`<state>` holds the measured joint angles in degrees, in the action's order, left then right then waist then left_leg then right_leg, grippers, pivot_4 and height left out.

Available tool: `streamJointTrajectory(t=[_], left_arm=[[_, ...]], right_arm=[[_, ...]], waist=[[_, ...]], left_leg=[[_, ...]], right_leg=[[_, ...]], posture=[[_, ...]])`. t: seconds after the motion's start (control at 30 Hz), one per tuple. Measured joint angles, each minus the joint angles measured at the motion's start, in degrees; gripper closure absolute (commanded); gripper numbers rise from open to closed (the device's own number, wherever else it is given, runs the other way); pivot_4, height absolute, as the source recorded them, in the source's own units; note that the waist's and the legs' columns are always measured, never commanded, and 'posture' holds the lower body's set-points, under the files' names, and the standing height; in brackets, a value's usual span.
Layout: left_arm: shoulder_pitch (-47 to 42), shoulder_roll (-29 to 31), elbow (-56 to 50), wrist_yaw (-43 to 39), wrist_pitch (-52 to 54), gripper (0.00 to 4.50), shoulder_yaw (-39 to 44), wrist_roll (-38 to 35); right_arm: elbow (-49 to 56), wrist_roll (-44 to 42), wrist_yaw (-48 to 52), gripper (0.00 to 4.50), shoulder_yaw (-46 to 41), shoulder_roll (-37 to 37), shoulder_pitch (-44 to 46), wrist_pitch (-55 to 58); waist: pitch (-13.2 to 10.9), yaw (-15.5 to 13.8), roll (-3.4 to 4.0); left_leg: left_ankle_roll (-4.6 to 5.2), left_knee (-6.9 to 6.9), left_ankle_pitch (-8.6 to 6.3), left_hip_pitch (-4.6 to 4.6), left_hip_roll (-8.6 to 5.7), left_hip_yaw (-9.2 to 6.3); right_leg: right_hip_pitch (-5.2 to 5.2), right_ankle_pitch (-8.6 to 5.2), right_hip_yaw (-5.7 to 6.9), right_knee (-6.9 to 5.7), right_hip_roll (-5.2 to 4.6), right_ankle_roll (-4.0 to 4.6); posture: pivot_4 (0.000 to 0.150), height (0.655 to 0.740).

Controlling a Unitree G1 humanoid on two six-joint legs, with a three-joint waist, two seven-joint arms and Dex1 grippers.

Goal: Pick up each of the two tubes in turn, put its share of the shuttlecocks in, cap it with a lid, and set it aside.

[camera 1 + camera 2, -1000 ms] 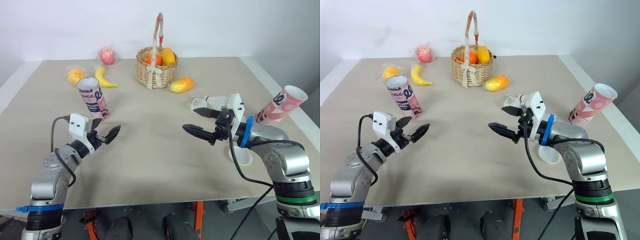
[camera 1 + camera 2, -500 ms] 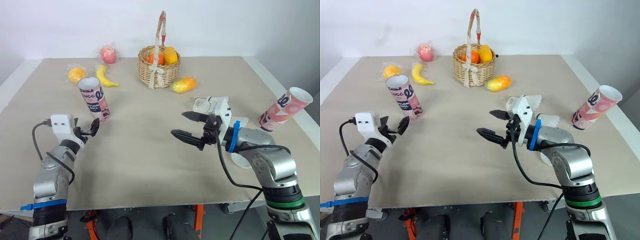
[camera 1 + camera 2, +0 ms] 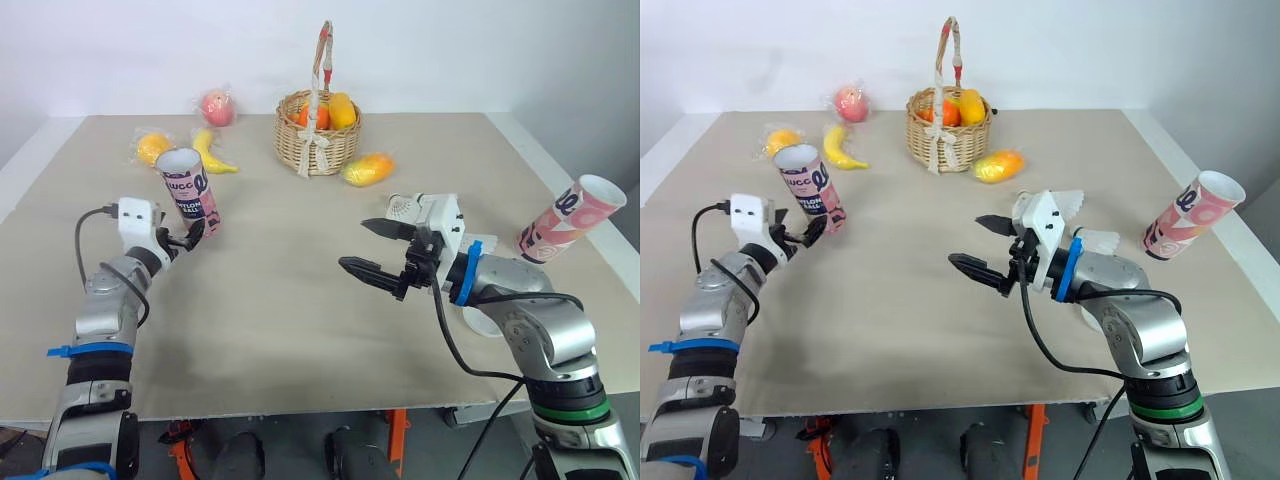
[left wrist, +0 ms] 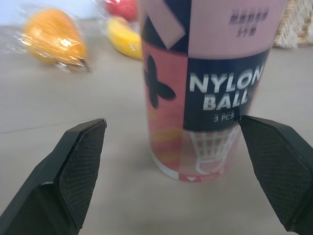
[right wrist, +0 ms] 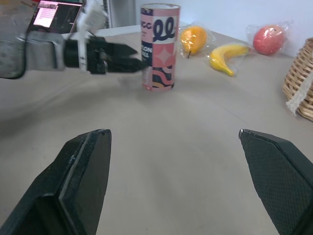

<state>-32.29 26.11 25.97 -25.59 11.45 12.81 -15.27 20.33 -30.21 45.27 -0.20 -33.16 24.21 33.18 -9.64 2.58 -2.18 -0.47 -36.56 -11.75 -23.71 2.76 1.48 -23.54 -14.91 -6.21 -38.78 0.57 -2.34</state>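
A pink and navy tube (image 3: 188, 190) printed "NYLON BALL" (image 4: 210, 83) stands open-topped at the left of the table. My left gripper (image 3: 190, 235) is open just in front of its base, with the tube apart from both fingers. A second pink tube (image 3: 570, 218) stands at the right edge of the table. My right gripper (image 3: 355, 244) hangs open and empty over the table's middle. White shuttlecocks (image 3: 400, 207) lie just behind it. A white lid (image 3: 482, 320) lies partly hidden under my right forearm. The right wrist view shows the left gripper (image 5: 122, 58) beside the left tube (image 5: 159, 46).
A wicker basket (image 3: 317, 135) with fruit stands at the back centre, with a wrapped mango (image 3: 365, 168) in front of it. A banana (image 3: 210, 155), an orange (image 3: 152, 149) and an apple (image 3: 215, 106) lie behind the left tube. The table's right edge (image 3: 600, 250) runs close by the right tube.
My left gripper has moved forward to the base of the left tube. The right gripper has drifted slightly left and stays open. The camera shifted early on.
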Motion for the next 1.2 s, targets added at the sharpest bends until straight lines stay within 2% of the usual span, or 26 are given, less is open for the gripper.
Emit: streamJointTrajectory(t=[0.37,0.53,0.63,0.67,0.7,1.1,1.2], left_arm=[[-16.13,0.11,23.02,-3.68,-10.49,0.0,-1.79,3.93],[-17.94,-0.25,27.56,-4.0,-12.73,0.0,-1.78,4.15],[-17.94,-0.38,28.75,-4.56,-13.1,0.72,-1.75,4.11],[-17.94,-0.38,29.03,-4.55,-13.62,1.09,-1.72,4.1],[-17.94,-0.39,29.1,-4.5,-13.77,1.23,-1.72,4.11],[-17.92,0.08,27.85,-5.4,-13.81,1.23,-1.85,4.14],[-17.36,2.23,20.44,-14.83,-10.85,1.23,-6.85,4.75]], right_arm=[[1.69,-0.44,-1.72,0.03,-0.69,-0.83,-1.02,1.29],[2.15,-0.53,-2.08,0.03,-1.04,-1.0,-1.38,1.59],[2.2,-0.59,-2.18,0.0,-1.43,-1.08,-1.42,1.68],[2.21,-0.67,-2.2,0.0,-1.66,-1.22,-1.42,1.72],[2.21,-0.7,-2.2,0.0,-1.78,-1.26,-1.42,1.75],[2.17,-1.01,-1.93,0.0,-2.1,-2.18,-1.18,2.04],[0.58,0.57,-3.16,0.0,-2.54,-3.66,-0.65,1.98]], waist=[[0.0,-0.02,-0.08],[0.0,-0.02,-0.08],[0.0,-0.03,-0.08],[0.0,-0.04,-0.09],[0.0,-0.04,-0.09],[0.0,-0.04,-0.09],[-0.02,-0.01,-0.12]], left_leg=[[0.0,-0.06,0.0,-0.59,-0.02,-0.08],[0.0,-0.04,0.0,-0.63,-0.01,-0.07],[0.0,-0.06,0.0,-0.65,-0.02,-0.07],[0.0,-0.06,0.0,-0.65,-0.01,-0.08],[0.0,-0.08,0.0,-0.65,-0.02,-0.08],[-0.01,-0.09,0.01,-0.66,-0.02,-0.08],[-0.04,-0.11,0.03,-0.74,-0.03,-0.09]], right_leg=[[-0.51,0.16,0.07,-0.04,0.01,0.23],[-0.57,0.16,0.07,-0.06,0.01,0.23],[-0.58,0.16,0.08,-0.1,0.01,0.24],[-0.58,0.16,0.08,-0.11,0.01,0.24],[-0.58,0.17,0.08,-0.14,0.01,0.24],[-0.6,0.18,0.08,-0.17,0.01,0.25],[-0.66,0.18,0.1,-0.18,0.01,0.25]], posture=[[0.15,0.74],[0.15,0.74],[0.15,0.74],[0.15,0.74],[0.15,0.74],[0.15,0.74],[0.15,0.74]])
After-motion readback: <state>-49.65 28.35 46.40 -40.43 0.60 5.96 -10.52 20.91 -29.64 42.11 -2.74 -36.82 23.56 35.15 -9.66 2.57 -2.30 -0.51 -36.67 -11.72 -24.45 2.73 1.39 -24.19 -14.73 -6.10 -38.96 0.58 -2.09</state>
